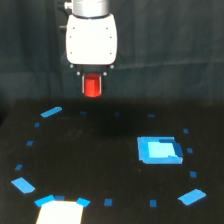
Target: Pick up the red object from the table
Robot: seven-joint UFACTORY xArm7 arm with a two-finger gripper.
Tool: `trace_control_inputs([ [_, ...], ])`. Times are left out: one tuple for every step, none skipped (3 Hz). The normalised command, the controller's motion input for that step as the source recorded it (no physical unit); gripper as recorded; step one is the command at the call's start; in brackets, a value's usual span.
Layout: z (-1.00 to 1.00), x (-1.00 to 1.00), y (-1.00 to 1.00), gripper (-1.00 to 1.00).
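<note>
Red object [92, 85]: one was counted, short, matte, red-orange.
Place: it was held above the table [100, 165].
Gripper [92, 84]: apparently clamped on it; fingers were blurred.
Blue rectangle [159, 150]: one.

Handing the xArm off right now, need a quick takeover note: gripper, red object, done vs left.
Gripper: shut on the red object, hanging below the white body, fingers dark and hard to make out.
Red object: upright between the fingers, lifted above the table, in the upper middle of the exterior view.
Table: blue rectangle on the exterior view's right, pale patch at the bottom edge, small blue tape marks around.
Done: pick looks complete, the object appears clear of the surface.
Left: only keep the grip; nothing else to grasp.
</note>
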Motion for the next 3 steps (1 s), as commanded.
trace_control_inputs([
  [0.42, -0.73, -0.91, -0.82],
  [-0.26, -0.34, -0.01, -1.00],
  [0.32, 0.41, 0.30, -0.94],
])
